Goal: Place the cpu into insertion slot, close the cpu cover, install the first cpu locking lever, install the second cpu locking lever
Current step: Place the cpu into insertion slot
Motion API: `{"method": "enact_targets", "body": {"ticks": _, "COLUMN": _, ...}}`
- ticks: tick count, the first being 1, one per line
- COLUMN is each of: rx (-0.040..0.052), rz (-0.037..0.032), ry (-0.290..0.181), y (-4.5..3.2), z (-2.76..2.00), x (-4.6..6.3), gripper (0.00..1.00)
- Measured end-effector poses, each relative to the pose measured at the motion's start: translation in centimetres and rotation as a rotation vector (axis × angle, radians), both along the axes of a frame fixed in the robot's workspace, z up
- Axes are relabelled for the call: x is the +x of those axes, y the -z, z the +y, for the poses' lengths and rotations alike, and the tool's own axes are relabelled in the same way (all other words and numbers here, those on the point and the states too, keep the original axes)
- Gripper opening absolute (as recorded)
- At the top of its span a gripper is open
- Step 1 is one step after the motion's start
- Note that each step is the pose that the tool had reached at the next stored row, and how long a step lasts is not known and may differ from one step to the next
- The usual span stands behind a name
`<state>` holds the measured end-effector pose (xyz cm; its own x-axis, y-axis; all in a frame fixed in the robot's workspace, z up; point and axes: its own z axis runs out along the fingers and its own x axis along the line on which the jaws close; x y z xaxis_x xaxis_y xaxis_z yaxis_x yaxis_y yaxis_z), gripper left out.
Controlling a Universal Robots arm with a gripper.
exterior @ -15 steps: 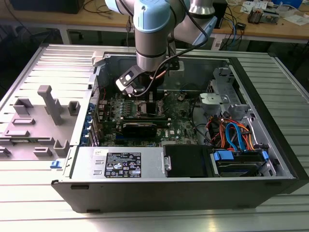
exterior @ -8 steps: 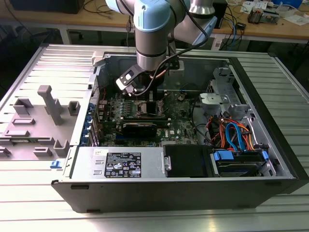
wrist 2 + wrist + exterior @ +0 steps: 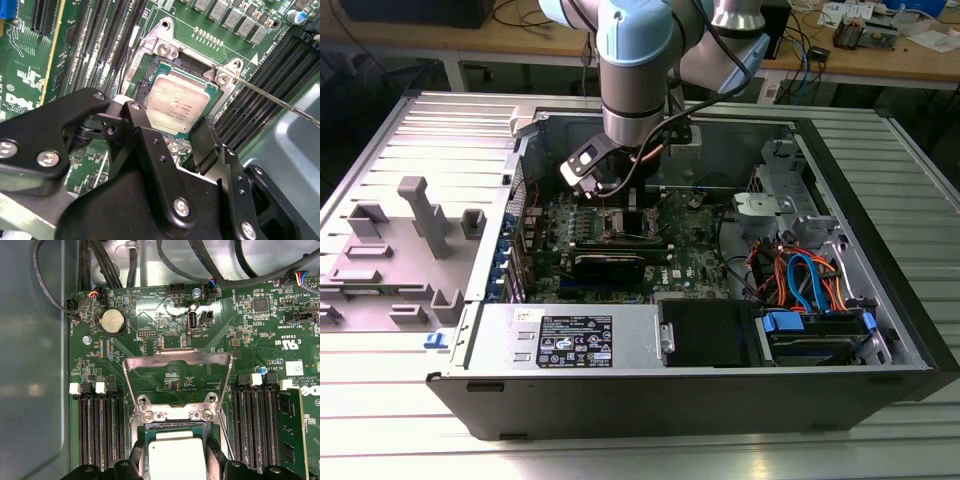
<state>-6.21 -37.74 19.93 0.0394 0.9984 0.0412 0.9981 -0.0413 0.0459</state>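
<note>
The cpu (image 3: pixel 177 102) is a square chip with a silver top, lying level in the insertion slot (image 3: pixel 192 62) on the green motherboard. My gripper (image 3: pixel 170 122) reaches down over it, and its black fingers (image 3: pixel 145 135) press against two opposite edges of the chip. In the first wrist view the cpu (image 3: pixel 177 455) sits between the fingers (image 3: pixel 137 457). The cpu cover (image 3: pixel 177 356) is swung open beyond the socket. A thin locking lever (image 3: pixel 280 102) is raised and points away from the socket. In the exterior view the gripper (image 3: pixel 632 215) is low inside the open computer case.
Rows of black memory slots (image 3: pixel 102 425) flank the socket on both sides. A coin battery (image 3: pixel 113 321) and cables (image 3: pixel 100 260) lie beyond the cover. The case holds a bundle of cables (image 3: pixel 800 280), a drive bay (image 3: pixel 815 330) and a power supply (image 3: pixel 570 340). A grey fixture plate (image 3: pixel 410 230) lies on the exterior view's left.
</note>
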Motion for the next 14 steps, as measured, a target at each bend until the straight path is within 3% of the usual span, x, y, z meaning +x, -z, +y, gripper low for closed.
{"method": "enact_targets", "body": {"ticks": 7, "rx": -0.0004, "rz": -0.0002, "ry": 0.000, "y": -0.40, "z": 0.00, "x": 0.02, "gripper": 0.58}}
{"method": "enact_targets", "body": {"ticks": 14, "rx": -0.0015, "rz": 0.0000, "ry": -0.001, "y": -0.34, "z": -0.05, "x": 0.04, "gripper": 0.57}}
